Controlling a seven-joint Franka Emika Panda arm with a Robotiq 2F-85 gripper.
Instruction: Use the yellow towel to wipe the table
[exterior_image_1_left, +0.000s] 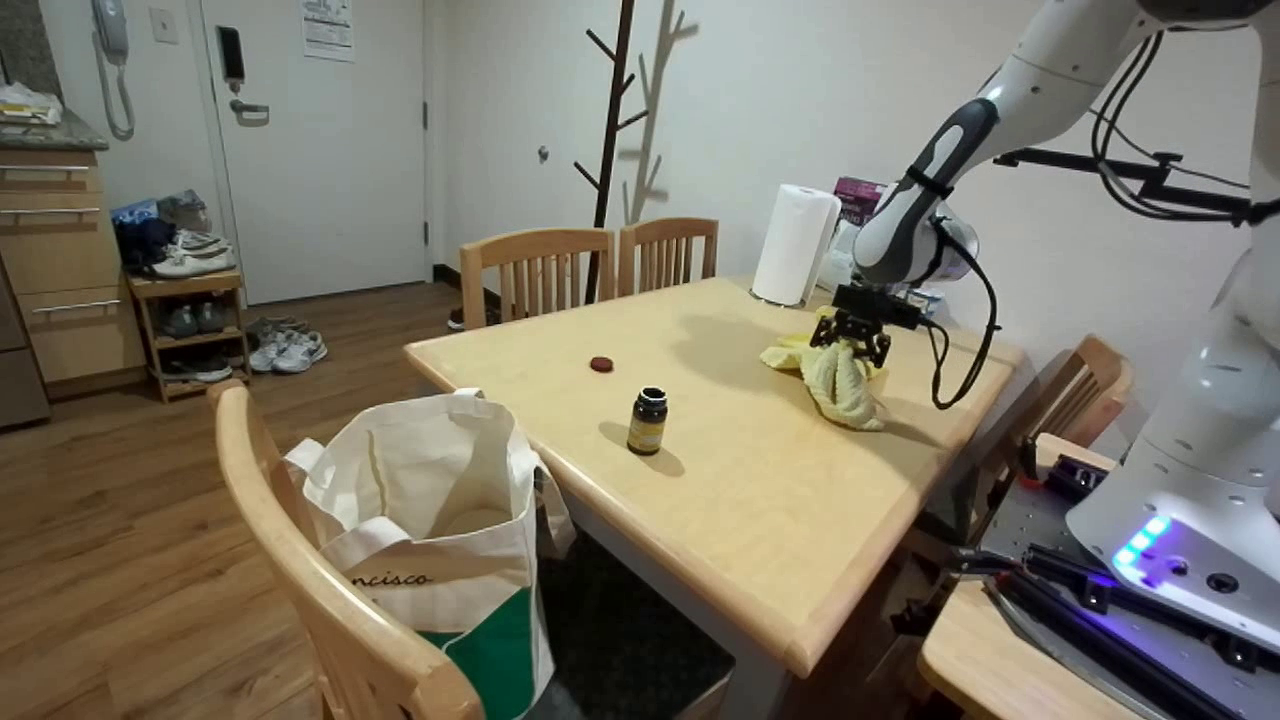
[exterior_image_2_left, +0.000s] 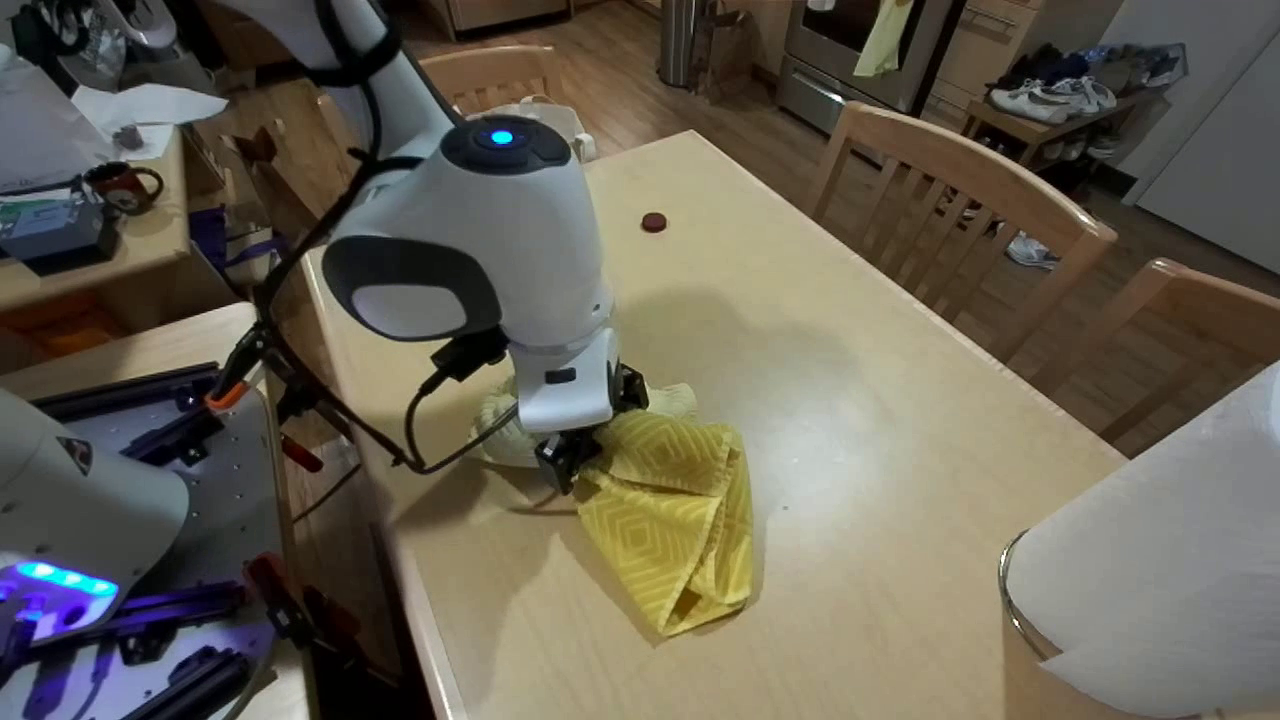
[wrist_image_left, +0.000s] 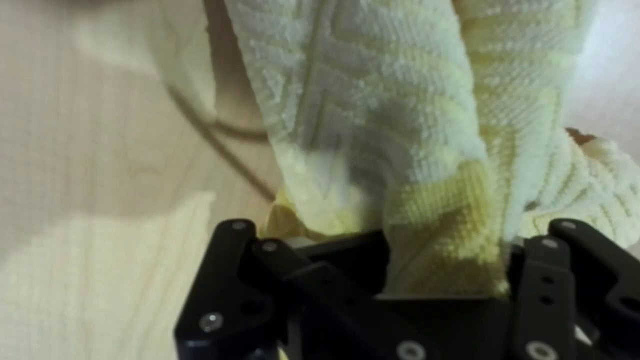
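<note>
The yellow towel lies bunched on the table, pale on one side and bright yellow on the other; it shows in both exterior views (exterior_image_1_left: 845, 390) (exterior_image_2_left: 665, 510). My gripper (exterior_image_1_left: 850, 345) is low over the table, shut on the middle of the towel, which rises in folds up to the jaws. The gripper also shows in an exterior view (exterior_image_2_left: 600, 425), with cloth on both sides of it. In the wrist view the towel (wrist_image_left: 380, 90) runs between the black fingers (wrist_image_left: 445, 255); the fingertips are partly hidden by cloth. The wooden table (exterior_image_1_left: 720, 500) is pale and rectangular.
A dark open bottle with a yellow label (exterior_image_1_left: 648, 425) stands on the table. Its dark red lid (exterior_image_1_left: 601, 364) lies near it. A paper towel roll (exterior_image_1_left: 795, 245) stands at the wall end. A tote bag (exterior_image_1_left: 470, 560) sits on a chair, and wooden chairs (exterior_image_1_left: 540, 265) border the table.
</note>
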